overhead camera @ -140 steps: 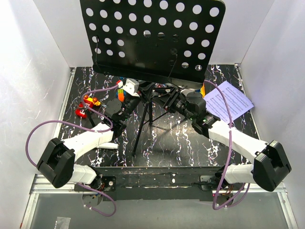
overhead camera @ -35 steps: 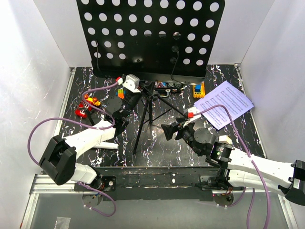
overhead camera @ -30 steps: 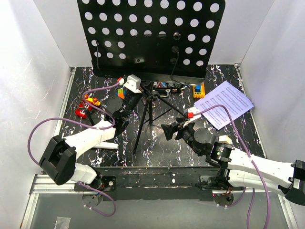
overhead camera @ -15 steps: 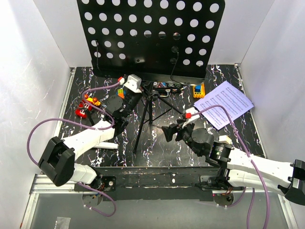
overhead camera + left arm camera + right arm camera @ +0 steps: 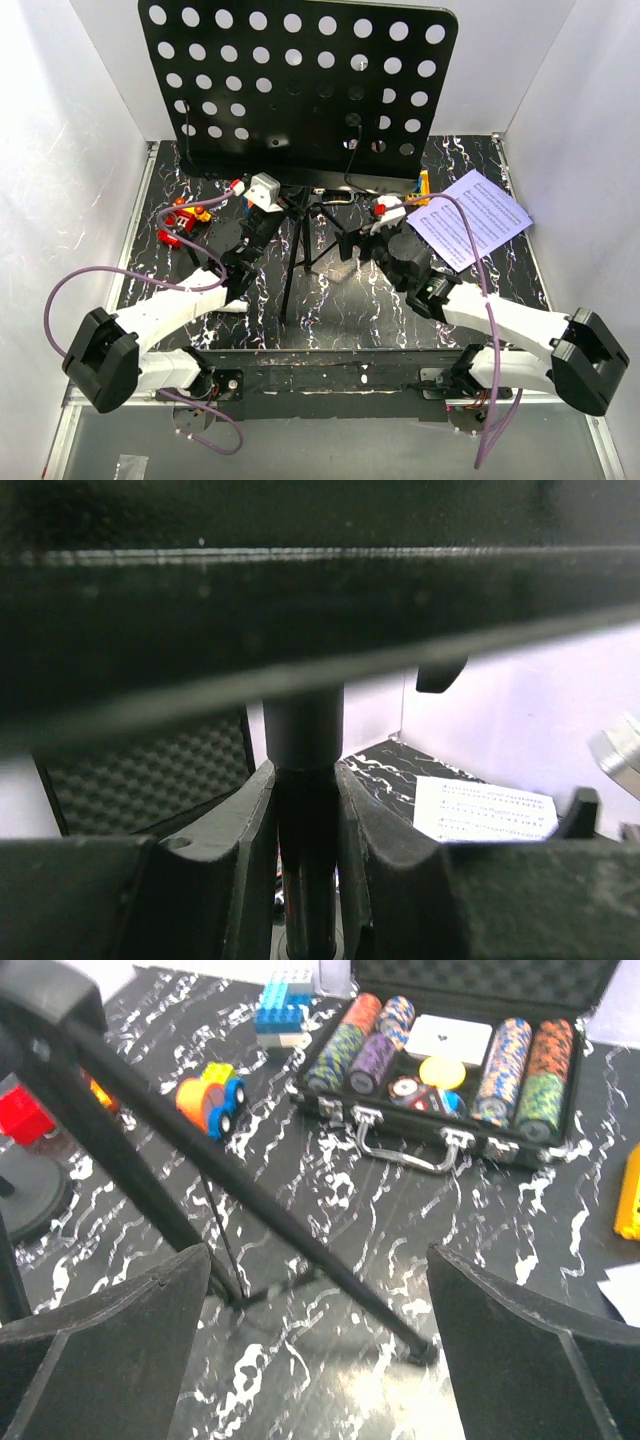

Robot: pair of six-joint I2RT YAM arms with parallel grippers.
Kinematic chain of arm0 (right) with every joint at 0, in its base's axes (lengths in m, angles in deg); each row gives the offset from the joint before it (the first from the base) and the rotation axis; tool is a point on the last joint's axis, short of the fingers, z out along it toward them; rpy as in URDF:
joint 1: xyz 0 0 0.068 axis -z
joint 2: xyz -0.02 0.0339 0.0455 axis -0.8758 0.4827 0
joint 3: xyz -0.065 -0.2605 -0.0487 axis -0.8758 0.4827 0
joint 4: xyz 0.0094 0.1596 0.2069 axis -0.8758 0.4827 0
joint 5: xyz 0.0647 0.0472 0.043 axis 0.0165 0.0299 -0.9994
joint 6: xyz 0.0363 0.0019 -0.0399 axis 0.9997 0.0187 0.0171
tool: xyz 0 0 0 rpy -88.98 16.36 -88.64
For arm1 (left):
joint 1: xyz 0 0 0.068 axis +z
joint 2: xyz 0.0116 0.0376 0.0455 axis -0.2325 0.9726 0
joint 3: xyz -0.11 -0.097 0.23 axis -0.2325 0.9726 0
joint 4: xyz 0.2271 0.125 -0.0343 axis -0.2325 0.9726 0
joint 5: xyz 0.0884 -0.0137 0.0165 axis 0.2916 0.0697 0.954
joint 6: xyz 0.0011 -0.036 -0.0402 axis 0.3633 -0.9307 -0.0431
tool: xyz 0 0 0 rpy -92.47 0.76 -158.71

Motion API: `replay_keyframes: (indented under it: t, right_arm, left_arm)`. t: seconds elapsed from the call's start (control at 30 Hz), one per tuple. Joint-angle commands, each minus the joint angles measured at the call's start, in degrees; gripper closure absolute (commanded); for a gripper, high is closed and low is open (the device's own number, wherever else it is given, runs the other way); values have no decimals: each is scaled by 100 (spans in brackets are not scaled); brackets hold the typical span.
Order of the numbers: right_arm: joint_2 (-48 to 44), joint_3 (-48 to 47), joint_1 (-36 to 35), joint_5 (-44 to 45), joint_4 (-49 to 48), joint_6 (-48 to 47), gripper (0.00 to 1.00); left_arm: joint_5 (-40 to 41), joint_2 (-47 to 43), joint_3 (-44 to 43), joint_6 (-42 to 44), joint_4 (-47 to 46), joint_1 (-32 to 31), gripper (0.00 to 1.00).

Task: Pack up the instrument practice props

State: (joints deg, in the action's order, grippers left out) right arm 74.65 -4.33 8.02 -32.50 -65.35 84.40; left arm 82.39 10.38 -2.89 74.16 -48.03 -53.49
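Right tool (image 5: 320,1310): released, jaws spread wide, straddling 1 tripod leg (image 5: 200,1170) without touching it. 0.5 s earlier it sits a little higher, already near the stand.
Left tool (image 5: 305,810): clenched on the post (image 5: 303,730) of the music stand, with the fingers (image 5: 240,830) pressed against both sides. The grasp matches the earlier frame, and the arm has barely moved.
Music stand (image 5: 300,90): upright at mid-tabletop, tripod spread. Its perforated desk lies further left than 0.5 s earlier, so the held post is evidently being shifted or turned.
Meaning for the task: the left arm steadies the stand while the right arrives at the legs. Folding probably starts here, and nothing is packed yet.
Sheet music (image 5: 470,218): flat on the tabletop to the right of the stand, well apart from both tools, unmoved.
Poker-chip case (image 5: 460,1055): open beyond the legs, outside the task.
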Motion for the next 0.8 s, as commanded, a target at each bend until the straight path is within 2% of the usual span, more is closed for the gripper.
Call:
replay_keyframes:
  t: [0.0, 0.13, 0.4, 0.57, 0.77]
  right_arm:
    - [355, -599, 206, -969, -979, -115, 2]
    - [619, -766, 215, -1559, -1085, -19, 3]
    - [813, -635, 215, -2517, -1322, 333, 11]
    - [637, -416, 197, -3150, -1445, 605, 6]
    - [584, -441, -31, -3309, -1402, 703, 5]
  left_arm:
    - [-153, -338, 420, 0, 1691, -90, 100]
    - [-144, -769, 640, -70, 2069, -99, 100]
    - [216, -1499, 1009, -167, 2605, -117, 100]
    - [305, -1868, 1124, -176, 2886, -117, 100]
    - [401, -2307, 1229, -343, 3369, -117, 100]
